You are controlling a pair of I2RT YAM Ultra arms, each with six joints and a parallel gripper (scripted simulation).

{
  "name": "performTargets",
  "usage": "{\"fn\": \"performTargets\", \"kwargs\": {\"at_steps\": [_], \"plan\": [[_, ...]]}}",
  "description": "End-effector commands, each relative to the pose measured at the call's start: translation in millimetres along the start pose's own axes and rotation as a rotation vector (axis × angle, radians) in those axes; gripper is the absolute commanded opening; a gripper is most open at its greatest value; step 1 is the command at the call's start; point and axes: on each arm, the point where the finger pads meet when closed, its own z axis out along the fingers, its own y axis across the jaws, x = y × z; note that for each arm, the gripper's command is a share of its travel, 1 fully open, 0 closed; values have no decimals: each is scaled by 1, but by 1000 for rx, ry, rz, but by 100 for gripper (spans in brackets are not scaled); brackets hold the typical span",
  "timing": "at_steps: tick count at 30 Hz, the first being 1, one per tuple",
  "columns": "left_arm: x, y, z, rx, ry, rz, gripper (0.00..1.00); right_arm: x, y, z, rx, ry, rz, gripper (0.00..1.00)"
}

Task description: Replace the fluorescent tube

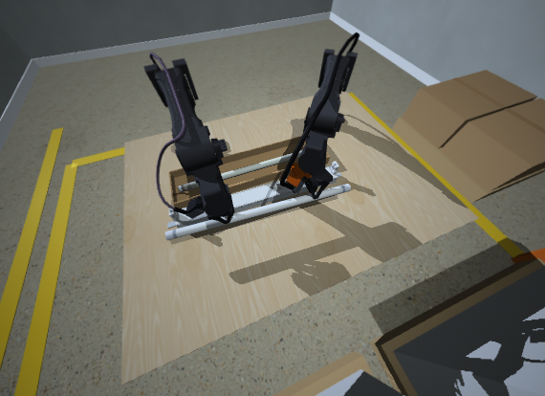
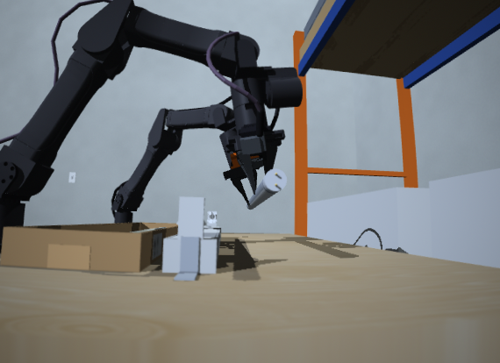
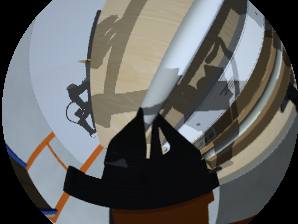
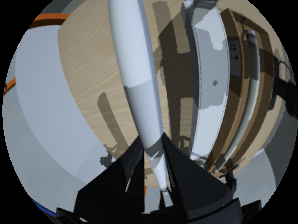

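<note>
My left gripper (image 1: pixel 316 195) (image 3: pixel 147 112) and right gripper (image 1: pixel 227 221) (image 4: pixel 153 137) are both shut on the LED tube (image 1: pixel 268 207) (image 2: pixel 271 186) (image 3: pixel 177 55) (image 4: pixel 132 60), holding it above the bench, beside the fixture (image 1: pixel 258 195) (image 4: pixel 212 60), on the side away from the carton. Its two end pins face the exterior view. I cannot tell exactly which way its white side faces. The near lampholder (image 2: pixel 191 216) and far lampholder (image 2: pixel 212 217) hold no tube. The old tube (image 1: pixel 263 165) (image 4: pixel 254 75) lies inside the carton (image 2: pixel 114 251), which sits flat on the bench.
The carton stands close behind the fixture, on the side of the arm bases. The wooden bench (image 1: pixel 191 312) extends in front of the held tube. Large boxes (image 1: pixel 468 130) and an orange rack (image 2: pixel 300 141) stand beyond the bench.
</note>
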Motion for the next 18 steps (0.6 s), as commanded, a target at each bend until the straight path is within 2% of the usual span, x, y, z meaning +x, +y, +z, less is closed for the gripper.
{"fn": "performTargets", "kwargs": {"at_steps": [1,4,12,15,18], "plan": [[-13,18,-29,-78,-66,-20,11,8,17,-24,-86,22,-2,11],[-9,4,-17,-41,-42,-8,11,8,-3,-4,-19,14,-7,11],[-9,3,-20,-51,-41,-13,11,8,-7,-7,-17,8,-9,11],[-10,5,-22,-57,-51,-13,11,2,7,-24,-63,10,5,11],[-13,11,-29,-75,-64,-16,11,2,9,-24,-68,17,6,11]]}}
